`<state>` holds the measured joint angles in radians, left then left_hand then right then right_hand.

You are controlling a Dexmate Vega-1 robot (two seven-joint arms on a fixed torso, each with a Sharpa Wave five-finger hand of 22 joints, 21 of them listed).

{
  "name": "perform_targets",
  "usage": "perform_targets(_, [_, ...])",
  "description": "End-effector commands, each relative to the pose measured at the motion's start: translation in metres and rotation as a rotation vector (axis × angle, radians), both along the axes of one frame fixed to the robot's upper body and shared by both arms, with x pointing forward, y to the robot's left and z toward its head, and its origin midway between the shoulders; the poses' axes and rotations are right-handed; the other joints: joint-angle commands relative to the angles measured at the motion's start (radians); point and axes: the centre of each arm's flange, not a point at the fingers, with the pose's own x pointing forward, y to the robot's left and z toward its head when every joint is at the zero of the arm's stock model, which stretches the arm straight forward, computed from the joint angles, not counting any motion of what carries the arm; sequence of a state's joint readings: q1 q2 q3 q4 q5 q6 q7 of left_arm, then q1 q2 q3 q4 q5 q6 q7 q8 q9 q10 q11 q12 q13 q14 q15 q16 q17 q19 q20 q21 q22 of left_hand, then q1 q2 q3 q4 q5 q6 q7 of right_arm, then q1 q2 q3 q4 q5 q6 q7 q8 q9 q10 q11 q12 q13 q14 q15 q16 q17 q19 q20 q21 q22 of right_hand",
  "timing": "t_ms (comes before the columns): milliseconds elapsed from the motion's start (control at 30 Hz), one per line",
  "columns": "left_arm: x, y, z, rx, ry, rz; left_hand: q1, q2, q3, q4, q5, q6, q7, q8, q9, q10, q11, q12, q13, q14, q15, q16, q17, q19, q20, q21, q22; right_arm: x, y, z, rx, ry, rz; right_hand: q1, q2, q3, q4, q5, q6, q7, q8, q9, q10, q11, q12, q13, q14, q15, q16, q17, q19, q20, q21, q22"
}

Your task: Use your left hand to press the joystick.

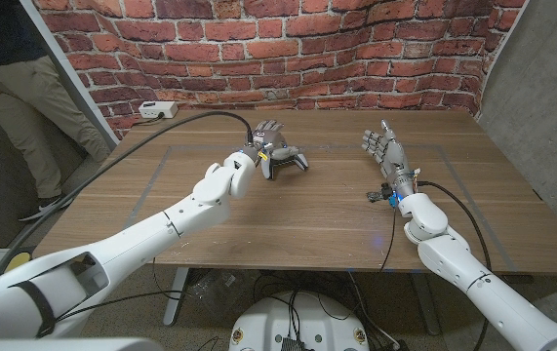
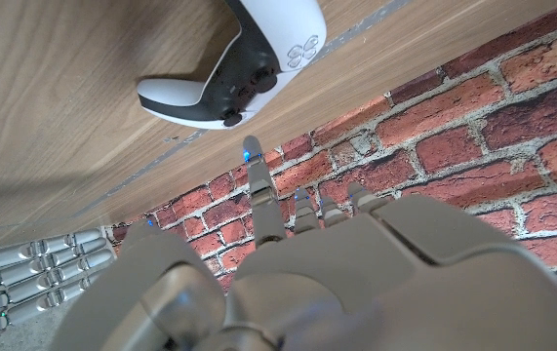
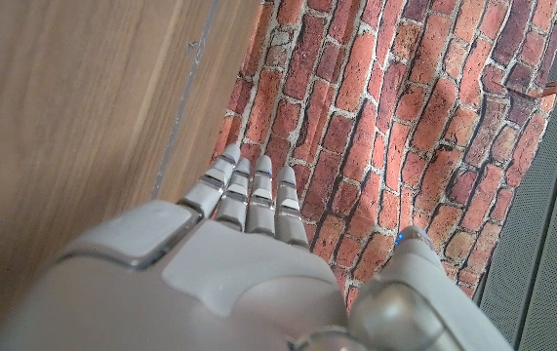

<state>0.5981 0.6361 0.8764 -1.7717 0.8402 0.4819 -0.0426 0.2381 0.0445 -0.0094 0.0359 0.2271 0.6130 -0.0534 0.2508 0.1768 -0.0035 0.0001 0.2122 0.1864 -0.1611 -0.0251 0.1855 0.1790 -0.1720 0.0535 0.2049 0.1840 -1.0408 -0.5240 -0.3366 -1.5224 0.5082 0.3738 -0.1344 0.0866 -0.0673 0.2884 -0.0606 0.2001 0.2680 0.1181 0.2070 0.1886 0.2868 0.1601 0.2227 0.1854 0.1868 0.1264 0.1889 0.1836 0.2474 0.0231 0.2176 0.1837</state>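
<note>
Head view: the left hand [image 1: 264, 139] hangs over a white and black controller [image 1: 286, 161] lying on the table [image 1: 317, 214], left of the table's middle and toward the brick wall [image 1: 288, 49]. Left wrist view: the controller [image 2: 234, 68] lies beyond the fingertips [image 2: 251, 151], apart from them; its two joysticks [image 2: 244, 93] face the camera, and the left hand [image 2: 298, 273] holds nothing, fingers extended and apart. The right hand [image 1: 385, 151] is held on its edge above the table's right half, well apart from the controller, fingers straight and side by side, holding nothing. A white box [image 1: 156, 110] sits at the table's far left corner. A person [image 1: 24, 88] stands at the left edge.
</note>
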Motion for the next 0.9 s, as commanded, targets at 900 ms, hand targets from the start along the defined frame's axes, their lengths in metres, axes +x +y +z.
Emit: perform_targets(900, [0.0075,-0.0032,-0.0026,-0.013,0.015,-0.033,0.011,0.019,-0.005,0.002,0.003,-0.006,-0.017,-0.019,0.003,0.005,-0.007,0.001,0.0,0.01,0.001,0.004,0.003,-0.022,0.002,0.008,0.005,-0.0002,0.0016,-0.0006,-0.004,0.007,-0.007,0.001,0.012,-0.004,-0.004,0.005,0.012,-0.004,-0.003,0.001,0.012,0.004,0.001,0.001,0.008,0.007,0.0,0.004,0.002,0.009,-0.006,0.005])
